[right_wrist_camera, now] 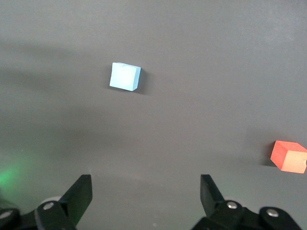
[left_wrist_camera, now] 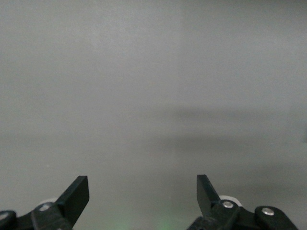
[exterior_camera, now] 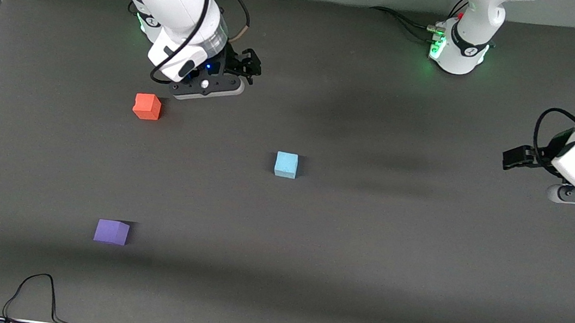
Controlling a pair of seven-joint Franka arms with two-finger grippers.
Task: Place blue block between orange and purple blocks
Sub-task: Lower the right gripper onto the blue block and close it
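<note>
- The blue block (exterior_camera: 286, 164) is a small cube with matte, foam-like faces. I judge it light and a little soft, not fragile and not slippery, so a gentle squeeze should be enough.
- It is best taken on two opposite flat side faces, with the fingers coming down from above, square to the faces and not on the corners.
- It rests on the dark table cover (exterior_camera: 364, 248), which looks like smooth matte sheet.
- From the blue block, the orange block (exterior_camera: 147, 106) lies toward the right arm's end and farther from the front camera. The purple block (exterior_camera: 111, 231) lies toward that same end but nearer to the camera. All three are well apart.
- The right gripper (right_wrist_camera: 146, 194) hangs released and empty high above the cover near the orange block.
- The left gripper (left_wrist_camera: 143, 194) is also released and empty. It waits over bare cover at the left arm's end, well apart from the blue block.
</note>
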